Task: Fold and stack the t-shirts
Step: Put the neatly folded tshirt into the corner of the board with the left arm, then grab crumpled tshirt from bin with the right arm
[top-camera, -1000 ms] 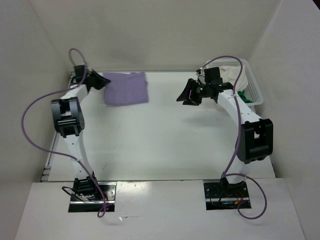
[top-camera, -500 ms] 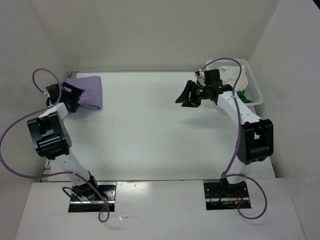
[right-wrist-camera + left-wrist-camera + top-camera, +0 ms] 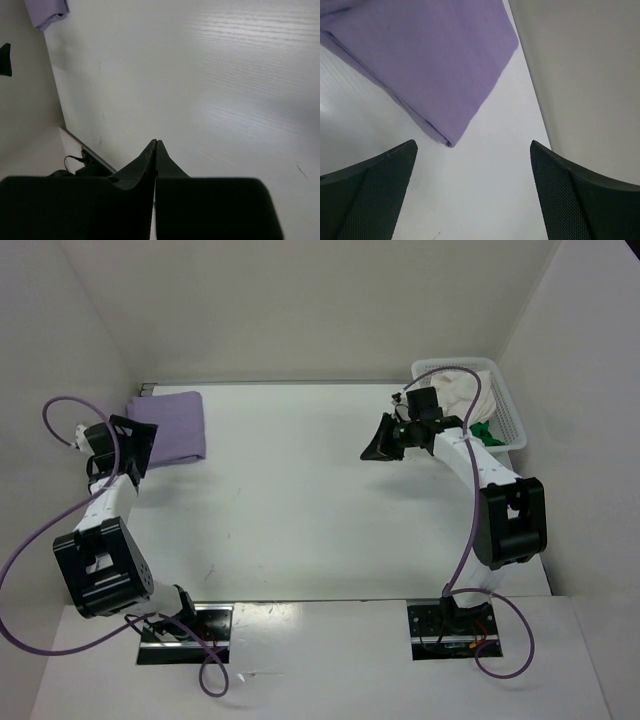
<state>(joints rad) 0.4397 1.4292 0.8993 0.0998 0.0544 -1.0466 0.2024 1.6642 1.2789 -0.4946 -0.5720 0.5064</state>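
White walls box in the pale tabletop I'm working over. Closest to me, both arm bases sit on their mounting plates at the near edge, each trailing a purple cable.

Moving out, the left arm leans towards the left wall. My left hand is spread wide. On its wrist camera the two dark fingers stand well apart with only bare tabletop between them, so it holds nothing. Just ahead of those fingers lies the lavender t-shirt, folded into a neat flat rectangle. It lies in the far left corner of the tabletop, close beside the wall, with one corner pointing back at the hand. From overhead the hand sits at the shirt's left edge; I cannot tell whether it touches the cloth.

Across on the right, at about the same depth, the right arm reaches in over the tabletop. My right hand is pinched closed. Its wrist camera shows the fingertips pressed together above bare surface, with nothing caught between them. That camera also catches a scrap of the lavender cloth at its upper left corner.

Farthest out, in the far right corner just behind the right arm's wrist, stands the white mesh basket. The cream t-shirt is heaped loosely inside it and stays within the rim. The green t-shirt shows only as a small bright patch at the basket's near side, beneath the cream cloth.
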